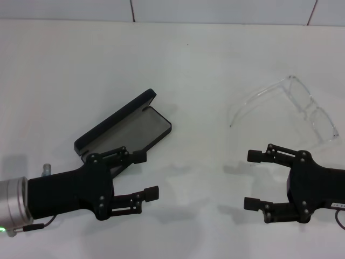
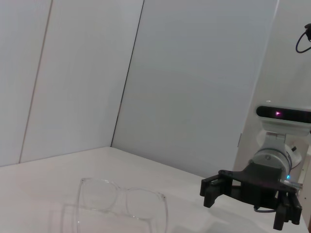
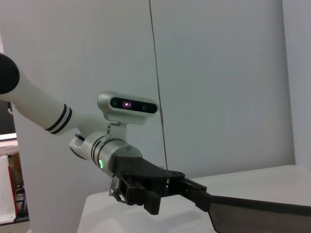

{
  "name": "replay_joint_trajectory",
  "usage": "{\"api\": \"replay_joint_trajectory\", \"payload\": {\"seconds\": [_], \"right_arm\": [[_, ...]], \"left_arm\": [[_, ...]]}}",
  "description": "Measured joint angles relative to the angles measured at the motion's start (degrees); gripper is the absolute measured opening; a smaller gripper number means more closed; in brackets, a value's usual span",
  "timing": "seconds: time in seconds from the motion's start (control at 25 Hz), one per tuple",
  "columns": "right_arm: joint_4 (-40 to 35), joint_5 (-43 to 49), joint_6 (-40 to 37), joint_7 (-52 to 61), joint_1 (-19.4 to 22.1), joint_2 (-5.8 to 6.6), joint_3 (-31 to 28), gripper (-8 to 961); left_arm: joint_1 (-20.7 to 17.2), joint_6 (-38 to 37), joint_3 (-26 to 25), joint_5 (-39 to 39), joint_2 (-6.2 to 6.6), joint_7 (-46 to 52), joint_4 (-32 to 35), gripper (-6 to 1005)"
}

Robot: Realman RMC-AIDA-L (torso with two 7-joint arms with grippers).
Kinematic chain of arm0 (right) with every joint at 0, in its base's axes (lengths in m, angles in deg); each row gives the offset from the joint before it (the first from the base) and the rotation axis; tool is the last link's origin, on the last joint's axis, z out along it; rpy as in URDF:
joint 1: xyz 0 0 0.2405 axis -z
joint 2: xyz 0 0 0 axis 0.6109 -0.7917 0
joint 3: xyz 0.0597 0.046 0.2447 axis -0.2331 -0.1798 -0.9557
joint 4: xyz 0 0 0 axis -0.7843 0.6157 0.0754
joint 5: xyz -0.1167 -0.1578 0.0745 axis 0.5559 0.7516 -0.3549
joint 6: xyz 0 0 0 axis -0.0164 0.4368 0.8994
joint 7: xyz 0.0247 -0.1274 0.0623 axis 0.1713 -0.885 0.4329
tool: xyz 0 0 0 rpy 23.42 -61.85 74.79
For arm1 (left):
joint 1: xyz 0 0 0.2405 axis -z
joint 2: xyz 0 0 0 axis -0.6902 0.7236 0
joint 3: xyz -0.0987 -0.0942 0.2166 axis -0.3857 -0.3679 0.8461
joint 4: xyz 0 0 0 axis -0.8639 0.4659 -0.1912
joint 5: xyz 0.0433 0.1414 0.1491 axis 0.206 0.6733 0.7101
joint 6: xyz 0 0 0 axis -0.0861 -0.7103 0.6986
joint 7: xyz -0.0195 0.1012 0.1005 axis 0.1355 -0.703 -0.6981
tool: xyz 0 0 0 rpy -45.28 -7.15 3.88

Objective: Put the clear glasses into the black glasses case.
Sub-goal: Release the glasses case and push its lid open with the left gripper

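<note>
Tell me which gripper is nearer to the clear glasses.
The right. The right gripper hovers open just in front of the clear glasses. The left gripper, also open, is across the table beside the open black glasses case.

The glasses [image 1: 302,105] far right are clear, colourless plastic, glossy and smooth. The case [image 1: 123,125] on the left looks matt black outside, with a soft grey lining. The table [image 1: 205,65] is a smooth matt white. Both grippers, left [image 1: 146,174] and right [image 1: 252,179], are matt black plastic or metal, and the left wrist shows a brushed silver metal collar [image 1: 12,200].
</note>
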Motion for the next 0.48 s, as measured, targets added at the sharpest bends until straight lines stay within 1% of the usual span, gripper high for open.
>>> {"api": "replay_joint_trajectory", "payload": {"seconds": [0.48], "right_arm": [[0.0,0.0,0.0,0.0,0.0,0.0,0.0,874]], "left_arm": [[0.0,0.0,-0.04,-0.11,-0.01,0.0,0.0,815]]}}
